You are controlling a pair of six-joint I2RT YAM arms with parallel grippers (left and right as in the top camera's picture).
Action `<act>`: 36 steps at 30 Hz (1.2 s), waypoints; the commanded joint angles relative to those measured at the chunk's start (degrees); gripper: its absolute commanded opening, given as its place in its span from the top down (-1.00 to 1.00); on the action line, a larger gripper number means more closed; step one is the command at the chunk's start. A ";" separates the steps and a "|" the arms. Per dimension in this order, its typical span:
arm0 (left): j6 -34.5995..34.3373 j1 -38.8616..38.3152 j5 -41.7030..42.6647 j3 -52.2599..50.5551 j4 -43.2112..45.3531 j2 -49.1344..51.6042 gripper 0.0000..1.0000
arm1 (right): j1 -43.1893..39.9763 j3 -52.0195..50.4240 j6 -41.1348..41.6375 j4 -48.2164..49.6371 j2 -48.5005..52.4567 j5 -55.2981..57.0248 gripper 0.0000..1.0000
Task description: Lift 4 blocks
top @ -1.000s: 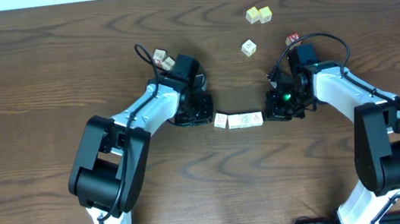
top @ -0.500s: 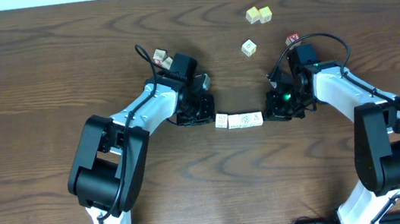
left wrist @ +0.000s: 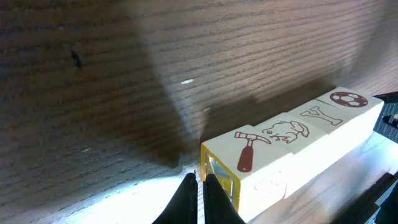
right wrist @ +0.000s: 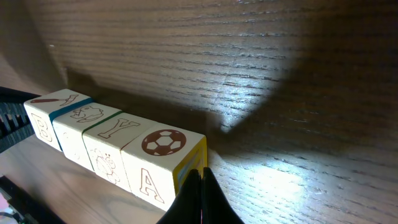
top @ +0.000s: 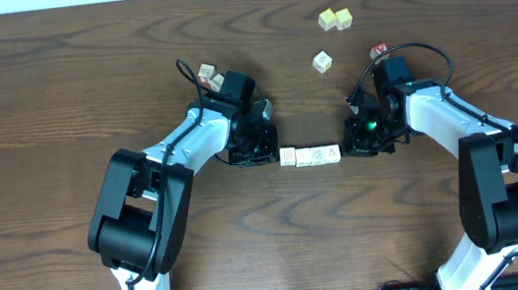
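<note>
Four pale wooden cube blocks (top: 311,156) w/ printed faces sit in a tight row on dark grained wood table (top: 36,103) btwn left gripper (left wrist: 199,186) & right gripper (right wrist: 200,186), both pinched shut, tips at row ends; vs earlier, left gripper's moved in, end block now flush.
</note>
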 commanded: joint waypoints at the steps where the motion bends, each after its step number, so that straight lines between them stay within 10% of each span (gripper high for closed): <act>1: 0.79 0.15 -1.57 -0.42 -0.63 0.28 0.86 | 0.33 -0.28 0.63 -0.02 0.59 -0.72 0.98; 36: 1.18 -9.81 -30.80 0.70 6.36 -8.31 0.86 | 0.35 -0.28 0.63 0.00 0.59 0.61 0.98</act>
